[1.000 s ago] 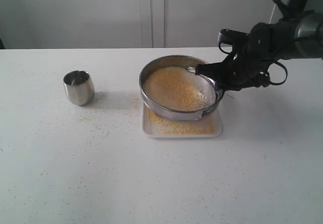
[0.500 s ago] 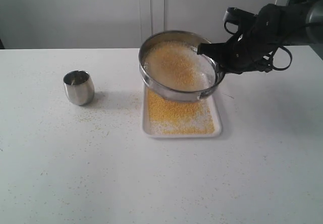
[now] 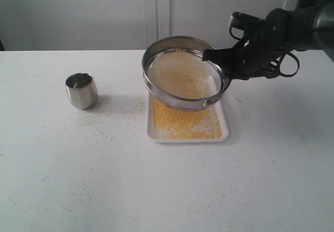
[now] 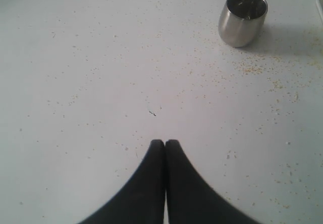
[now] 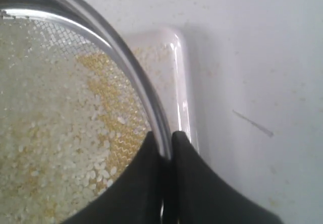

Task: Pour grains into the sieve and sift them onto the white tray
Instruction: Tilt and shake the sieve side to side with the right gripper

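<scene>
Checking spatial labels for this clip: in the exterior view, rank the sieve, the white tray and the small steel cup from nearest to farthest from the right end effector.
1. The sieve: its right rim is clamped in the right end effector.
2. The white tray: on the table, directly below it.
3. The steel cup: standing far left on the table.

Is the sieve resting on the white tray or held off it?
Held off it: the right gripper clamps the sieve rim, the white tray showing beneath.
</scene>
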Robot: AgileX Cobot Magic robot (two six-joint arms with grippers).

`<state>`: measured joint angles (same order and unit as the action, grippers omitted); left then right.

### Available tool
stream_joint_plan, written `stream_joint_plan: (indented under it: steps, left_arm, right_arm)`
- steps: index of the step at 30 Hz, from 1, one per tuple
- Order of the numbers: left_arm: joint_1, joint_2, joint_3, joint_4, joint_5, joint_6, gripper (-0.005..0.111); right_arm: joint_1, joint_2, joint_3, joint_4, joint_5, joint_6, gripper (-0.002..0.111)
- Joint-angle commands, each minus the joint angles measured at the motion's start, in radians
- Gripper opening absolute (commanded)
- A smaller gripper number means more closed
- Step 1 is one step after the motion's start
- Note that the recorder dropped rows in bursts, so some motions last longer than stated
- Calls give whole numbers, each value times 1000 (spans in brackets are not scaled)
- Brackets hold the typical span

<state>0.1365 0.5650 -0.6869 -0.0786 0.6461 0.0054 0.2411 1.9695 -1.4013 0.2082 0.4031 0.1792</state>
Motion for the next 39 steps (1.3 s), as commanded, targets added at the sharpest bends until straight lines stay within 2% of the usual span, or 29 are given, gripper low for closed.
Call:
stream_joint_plan:
  steps: [1, 2, 3, 5, 6, 7, 8, 9, 14, 15, 19, 21, 24, 25, 29, 30, 31, 35, 37, 39]
  left_arm:
    - [0, -6, 3, 3, 6, 3, 0]
    - [0, -6, 3, 3, 6, 3, 0]
    - [0, -6, 3, 3, 6, 3, 0]
    - [0, -6, 3, 3, 6, 3, 0]
    - [0, -6, 3, 3, 6, 3, 0]
    - [0, -6, 3, 3, 6, 3, 0]
    - [0, -6, 3, 3, 6, 3, 0]
    - [0, -6, 3, 3, 6, 3, 0]
    - [0, -6, 3, 3, 6, 3, 0]
    - [0, -6, 3, 3, 6, 3, 0]
    - [0, -6, 3, 3, 6, 3, 0]
    - [0, -6, 3, 3, 6, 3, 0]
    - [0, -6, 3, 3, 6, 3, 0]
    - [0, -6, 3, 3, 6, 3, 0]
    - [0, -6, 3, 3, 6, 3, 0]
    - [0, -6, 3, 3, 6, 3, 0]
    - [0, -6, 3, 3, 6, 3, 0]
    - [0, -6, 3, 3, 6, 3, 0]
    - [0, -6, 3, 3, 6, 3, 0]
    - [0, -6, 3, 3, 6, 3, 0]
  right_arm:
    - [-2, -20, 5, -5, 25, 5, 0]
    - [-2, 6, 10, 0, -134, 5, 0]
    - [-2, 8, 7, 0, -110, 5, 0]
    - [-2, -11, 3, -4, 143, 0, 0]
    - [-2, -18, 12, -25, 194, 2, 0]
    - [-2, -15, 17, -21, 117, 7, 0]
    - [-2, 3, 21, -18, -91, 7, 0]
    - [-2, 9, 19, -18, -118, 7, 0]
    - [-2, -28, -1, -14, 203, -5, 0]
    - [-2, -31, 4, -31, 178, -5, 0]
    - [-2, -10, 18, -24, -146, 5, 0]
    - [-2, -20, 11, 10, -61, 16, 0]
    - [-2, -57, 13, -9, 185, -9, 0]
    - [-2, -60, 20, -15, 174, -9, 0]
    - [-2, -30, 40, -15, -174, -7, 0]
    - [-2, -25, 37, -8, -180, -3, 0]
    - [-2, -25, 36, 6, -142, 9, 0]
    - [-2, -58, 49, -27, 193, 6, 0]
    - [0, -53, 71, -24, 99, 6, 0]
    - [0, -30, 89, -22, -132, 8, 0]
